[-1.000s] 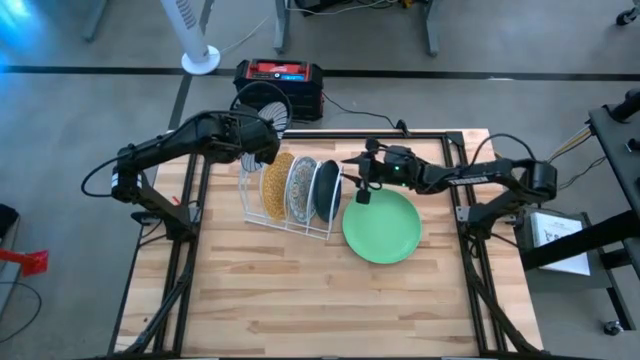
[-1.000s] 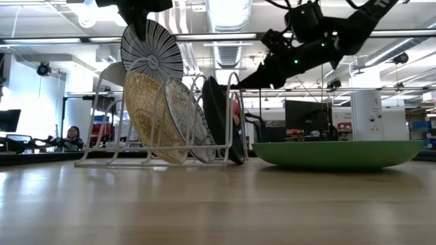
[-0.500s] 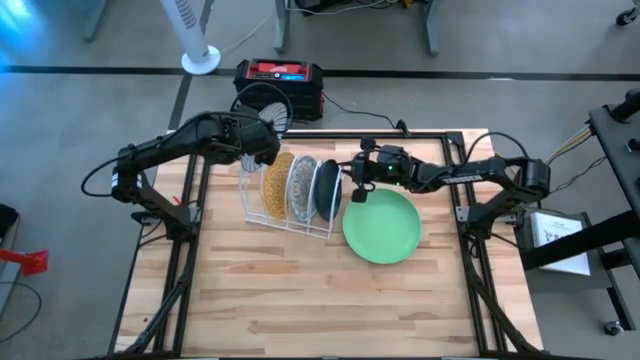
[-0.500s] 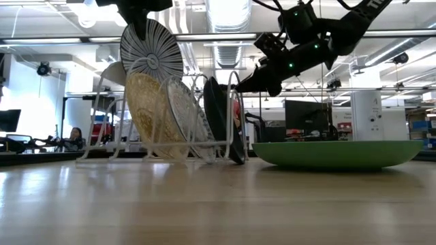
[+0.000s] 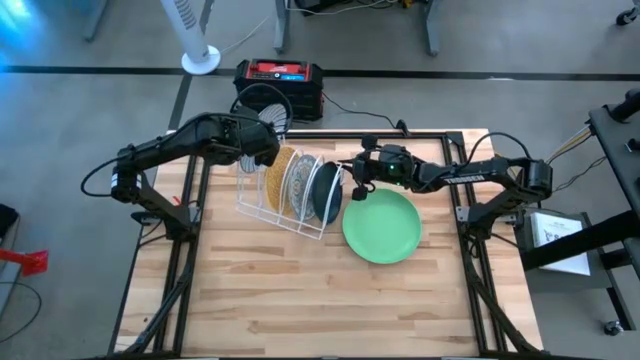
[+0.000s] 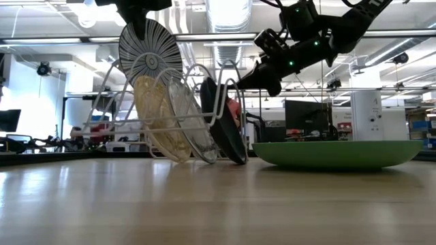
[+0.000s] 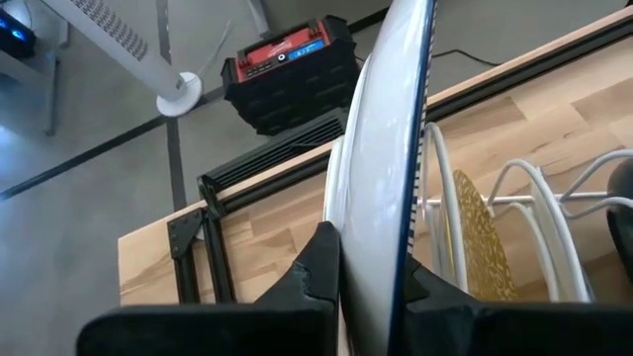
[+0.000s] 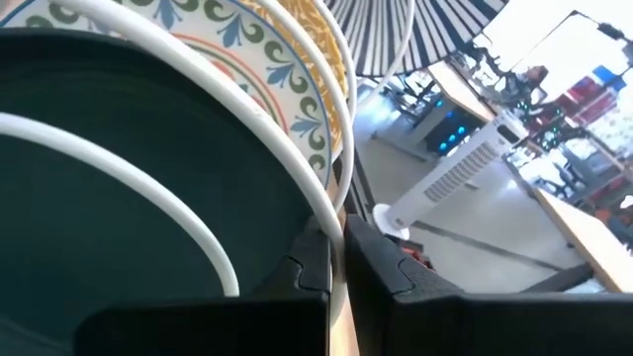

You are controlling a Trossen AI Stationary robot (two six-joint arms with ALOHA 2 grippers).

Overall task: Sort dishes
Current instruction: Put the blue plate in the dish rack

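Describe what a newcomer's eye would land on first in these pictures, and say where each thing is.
The white wire rack at the table's back middle is tipped, one end lifted off the wood, with the right hand shut on its end wire. Above its other end, the left hand grips a striped white plate upright. A light green plate lies flat beside the rack.

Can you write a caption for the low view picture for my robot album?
Right pincer shut on the tipping white rack, left pincer holding a striped plate.
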